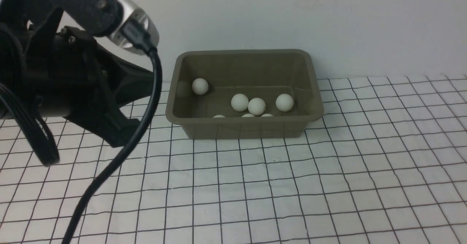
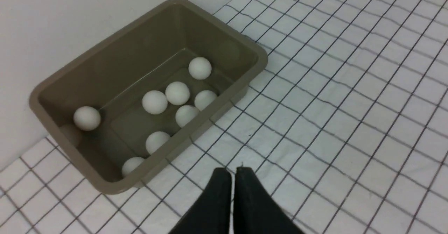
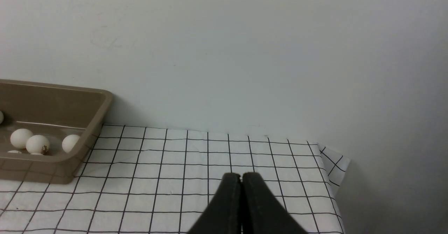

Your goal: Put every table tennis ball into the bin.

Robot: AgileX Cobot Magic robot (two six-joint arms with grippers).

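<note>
The olive-grey bin (image 1: pixel 248 130) stands against the back wall, and several white table tennis balls (image 1: pixel 257 106) lie on its floor. One ball (image 1: pixel 200 86) rests apart in the bin's far left corner. The left wrist view looks down into the bin (image 2: pixel 115 52), where all the balls (image 2: pixel 154 101) in sight lie inside. My left gripper (image 2: pixel 233 171) is shut and empty, raised over the cloth just in front of the bin. My right gripper (image 3: pixel 241 176) is also shut and empty, over the cloth to the right of the bin (image 3: pixel 52 164).
A white cloth with a black grid (image 1: pixel 292 185) covers the table. My left arm (image 1: pixel 73 72) and its cable (image 1: pixel 146 120) fill the left of the front view. The cloth's far right corner (image 3: pixel 332 160) hangs by the wall (image 3: pixel 245 52).
</note>
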